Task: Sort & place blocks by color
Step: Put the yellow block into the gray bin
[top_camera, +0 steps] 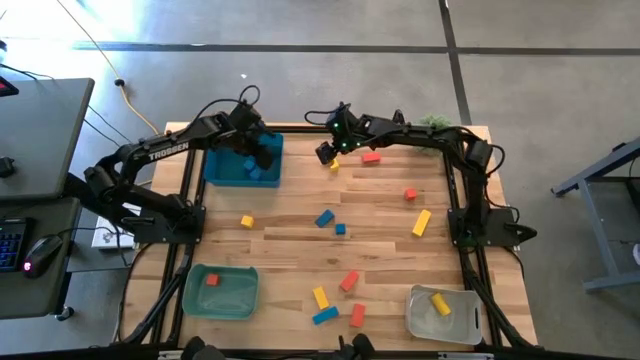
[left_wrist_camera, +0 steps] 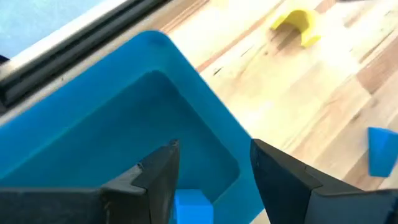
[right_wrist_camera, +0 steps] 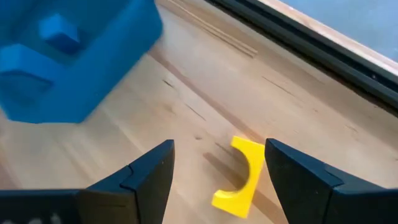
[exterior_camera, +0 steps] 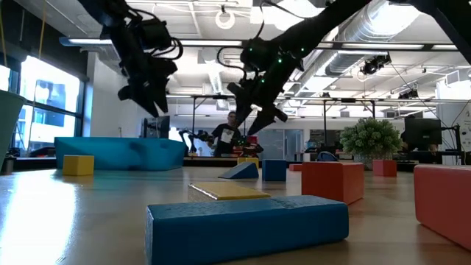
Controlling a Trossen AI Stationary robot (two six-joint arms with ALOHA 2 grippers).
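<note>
The left hand [top_camera: 264,152] hangs over the blue plastic bin [top_camera: 222,168], fingers parted and holding nothing — a small blue cube [left_wrist_camera: 191,206] lies in the bin below. The right hand [top_camera: 327,152], spread wide and empty, hovers over the curved yellow block [right_wrist_camera: 242,175] on the wooden desk [top_camera: 290,250].

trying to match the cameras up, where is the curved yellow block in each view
High view: curved yellow block just below the right gripper.
Low view: cannot tell.
Left wrist view: near the top edge.
Right wrist view: between the open jaws.
Shared landmark: blue bin.
</note>
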